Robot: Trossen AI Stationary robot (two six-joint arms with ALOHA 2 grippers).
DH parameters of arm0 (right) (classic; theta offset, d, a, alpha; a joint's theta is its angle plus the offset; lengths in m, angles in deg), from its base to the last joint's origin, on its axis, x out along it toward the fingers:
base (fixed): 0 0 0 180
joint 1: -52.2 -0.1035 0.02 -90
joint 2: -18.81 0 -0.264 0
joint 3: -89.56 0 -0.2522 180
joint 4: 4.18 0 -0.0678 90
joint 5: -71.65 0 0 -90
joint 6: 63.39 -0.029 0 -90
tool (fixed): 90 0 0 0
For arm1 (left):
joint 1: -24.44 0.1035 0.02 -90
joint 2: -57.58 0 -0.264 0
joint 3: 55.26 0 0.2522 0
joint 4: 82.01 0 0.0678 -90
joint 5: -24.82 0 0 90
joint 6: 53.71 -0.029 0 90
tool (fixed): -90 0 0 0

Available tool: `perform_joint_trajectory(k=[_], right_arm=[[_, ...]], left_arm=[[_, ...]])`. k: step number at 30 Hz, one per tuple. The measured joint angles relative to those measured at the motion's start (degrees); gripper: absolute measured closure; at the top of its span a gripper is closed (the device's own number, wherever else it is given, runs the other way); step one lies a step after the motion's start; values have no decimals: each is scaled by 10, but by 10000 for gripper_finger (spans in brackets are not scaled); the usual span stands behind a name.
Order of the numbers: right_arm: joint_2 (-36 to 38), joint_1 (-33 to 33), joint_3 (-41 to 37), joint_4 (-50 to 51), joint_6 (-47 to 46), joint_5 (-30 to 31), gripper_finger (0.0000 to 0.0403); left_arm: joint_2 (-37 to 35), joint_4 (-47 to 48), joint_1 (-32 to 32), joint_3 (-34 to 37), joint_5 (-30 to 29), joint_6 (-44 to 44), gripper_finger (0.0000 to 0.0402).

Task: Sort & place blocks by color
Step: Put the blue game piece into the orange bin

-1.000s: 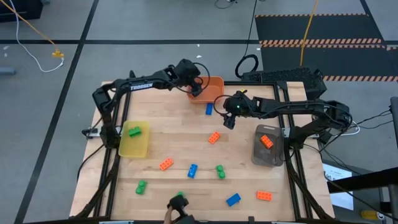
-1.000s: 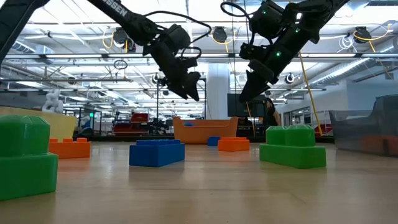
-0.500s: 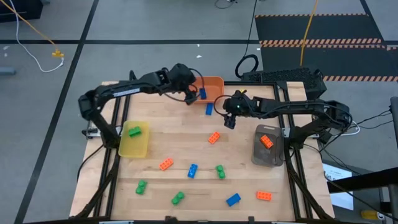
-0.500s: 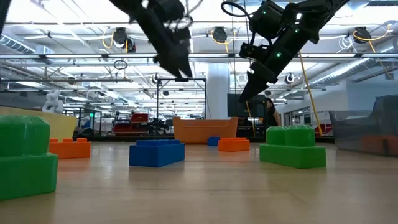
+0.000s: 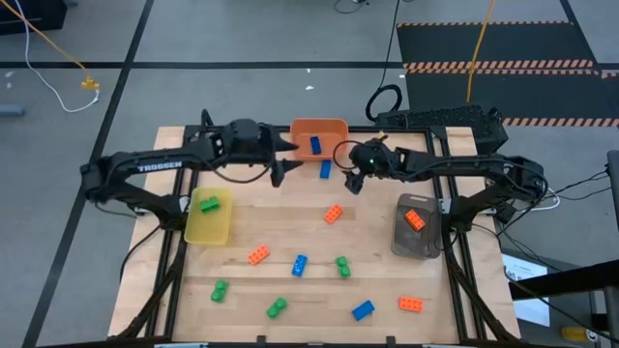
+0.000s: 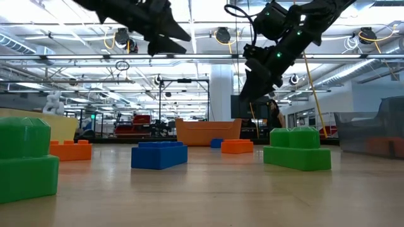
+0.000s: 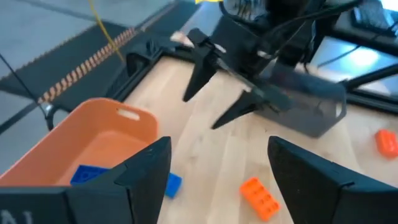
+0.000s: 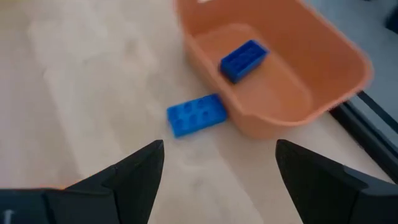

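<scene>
My left gripper (image 5: 286, 162) is open and empty, high over the far part of the table, left of the orange bin (image 5: 331, 128). One blue block (image 5: 315, 145) lies in that bin. My right gripper (image 5: 353, 180) is open and empty, above and just right of a second blue block (image 8: 196, 115), which lies flat on the table against the bin's near wall. Orange (image 5: 333, 214), blue (image 5: 300, 264) and green (image 5: 342, 266) blocks lie scattered over the near half of the table.
A yellow bin (image 5: 215, 230) at the left holds a green block (image 5: 209, 204). A grey bin (image 5: 422, 242) at the right holds an orange block (image 5: 414, 219). More blocks lie near the front edge: green (image 5: 220, 290), green (image 5: 278, 307), blue (image 5: 363, 309), orange (image 5: 410, 304).
My left gripper has drawn back from over the orange bin toward the table's left edge and has risen. A blue block now shows in the bin where the gripper stood. My right gripper has shifted a little toward the far edge.
</scene>
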Motion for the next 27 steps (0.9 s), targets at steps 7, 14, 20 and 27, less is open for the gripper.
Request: perform_joint_trajectory(k=[7,14,20,27], right_arm=[[-6,0,0,-40,-74,44,101],[-63,-7,7,-56,-102,23,101],[-115,-22,99,-27,-101,11,101],[-200,-31,249,159,-131,42,101]], left_arm=[[-51,-121,-4,102,0,25,142],[-60,-257,-19,194,3,43,145],[-60,-255,-22,218,1,51,144],[-66,-252,-34,227,12,39,147]])
